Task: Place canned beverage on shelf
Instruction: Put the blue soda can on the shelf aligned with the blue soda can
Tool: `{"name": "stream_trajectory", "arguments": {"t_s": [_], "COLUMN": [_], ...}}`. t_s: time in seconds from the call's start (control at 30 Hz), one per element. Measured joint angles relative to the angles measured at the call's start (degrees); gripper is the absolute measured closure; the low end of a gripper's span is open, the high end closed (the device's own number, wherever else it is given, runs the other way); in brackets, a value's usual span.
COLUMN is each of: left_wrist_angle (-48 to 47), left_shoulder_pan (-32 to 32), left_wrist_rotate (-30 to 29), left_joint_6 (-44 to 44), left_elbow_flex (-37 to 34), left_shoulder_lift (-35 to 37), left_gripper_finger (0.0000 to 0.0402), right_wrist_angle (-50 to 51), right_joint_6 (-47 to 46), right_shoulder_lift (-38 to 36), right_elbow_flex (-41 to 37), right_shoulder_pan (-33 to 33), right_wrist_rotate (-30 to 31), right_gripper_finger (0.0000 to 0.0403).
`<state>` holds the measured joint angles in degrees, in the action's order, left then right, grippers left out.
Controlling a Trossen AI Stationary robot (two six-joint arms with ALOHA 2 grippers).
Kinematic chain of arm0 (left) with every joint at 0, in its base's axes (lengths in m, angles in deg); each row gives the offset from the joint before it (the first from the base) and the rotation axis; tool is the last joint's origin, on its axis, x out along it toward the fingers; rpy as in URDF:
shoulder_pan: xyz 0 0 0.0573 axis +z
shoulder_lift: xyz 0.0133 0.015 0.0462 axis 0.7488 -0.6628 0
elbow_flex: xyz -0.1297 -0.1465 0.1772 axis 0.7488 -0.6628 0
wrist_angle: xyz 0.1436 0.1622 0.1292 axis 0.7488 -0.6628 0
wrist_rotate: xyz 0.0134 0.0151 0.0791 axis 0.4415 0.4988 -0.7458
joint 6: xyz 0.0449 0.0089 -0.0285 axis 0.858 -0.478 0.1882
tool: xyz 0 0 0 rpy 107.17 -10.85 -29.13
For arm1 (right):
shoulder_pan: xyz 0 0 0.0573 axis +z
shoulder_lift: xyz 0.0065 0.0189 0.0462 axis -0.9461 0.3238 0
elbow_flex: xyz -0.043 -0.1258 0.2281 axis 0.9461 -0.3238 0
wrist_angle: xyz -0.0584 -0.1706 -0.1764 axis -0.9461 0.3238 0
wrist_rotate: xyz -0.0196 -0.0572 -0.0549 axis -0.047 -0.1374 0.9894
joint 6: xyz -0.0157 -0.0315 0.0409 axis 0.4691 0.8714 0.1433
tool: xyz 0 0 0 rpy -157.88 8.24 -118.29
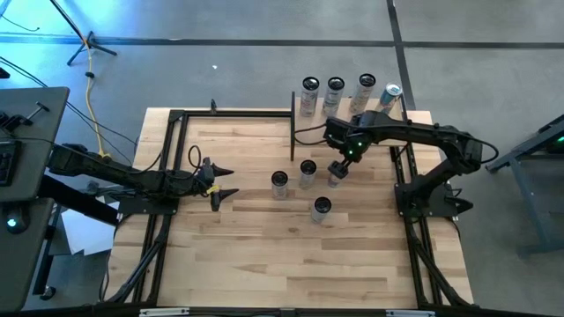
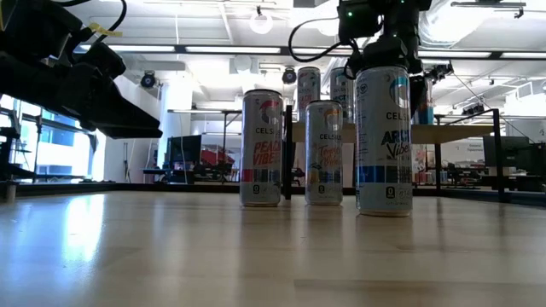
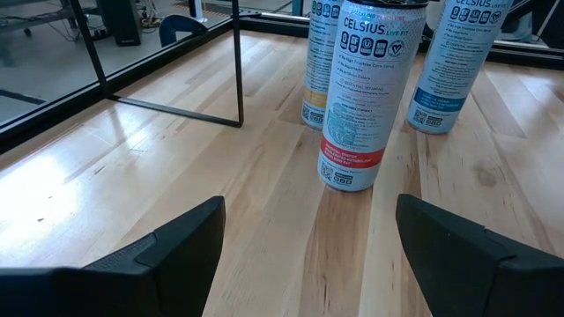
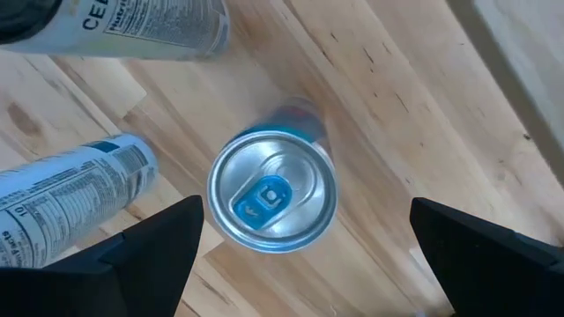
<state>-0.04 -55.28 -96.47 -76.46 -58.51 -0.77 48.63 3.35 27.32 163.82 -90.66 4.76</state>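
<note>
With the right hand (image 1: 337, 170) spread wide directly above a can (image 4: 271, 189) standing at centre frame on the counter (image 1: 264, 255), an off-centre descent could topple it into neighbouring cans (image 1: 307, 173).

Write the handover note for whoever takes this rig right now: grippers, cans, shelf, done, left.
Right gripper: open, hovering directly above an upright silver can with a blue tab on the light wooden tabletop, fingers either side, nothing held.
Left gripper: open, empty, low over the table's left half, pointing at the can cluster.
Cans: four tall upright cans on the table, including the one under the right gripper; four more stand at the far edge, seemingly on the small shelf, whose board is hard to make out.
Done: apparently four shelved.
Left: grasp the targeted can, shelve it, then the rest.
</note>
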Motion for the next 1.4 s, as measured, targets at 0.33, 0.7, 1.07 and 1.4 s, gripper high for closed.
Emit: {"name": "stream_trajectory", "arguments": {"t_s": [0.33, 0.7, 1.07, 1.4], "left_wrist_angle": [0.0, 0.0, 0.0, 0.0], "left_shoulder_pan": [0.0, 0.0, 0.0, 0.0], "left_wrist_rotate": [0.0, 0.0, 0.0, 0.0], "left_joint_6": [0.0, 0.0, 0.0, 0.0], "left_elbow_flex": [0.0, 0.0, 0.0, 0.0], "left_shoulder_lift": [0.0, 0.0, 0.0, 0.0], "left_gripper_finger": [0.0096, 0.0096, 0.0096, 0.0096], "right_wrist_angle": [-1.4, -1.5, -1.7, 1.6], "right_joint_6": [2.6, 4.7, 7.7, 8.4], "right_shoulder_lift": [5.1, 5.9, 5.8, 2.7], "right_elbow_flex": [-0.1, -0.1, -0.1, -0.1], "right_shoulder_pan": [-0.7, -0.9, -0.1, 1.3], "right_wrist_rotate": [-1.6, -1.5, 0.1, -4.1], "right_gripper_finger": [0.0014, 0.0030, 0.0178, 0.0178]}}
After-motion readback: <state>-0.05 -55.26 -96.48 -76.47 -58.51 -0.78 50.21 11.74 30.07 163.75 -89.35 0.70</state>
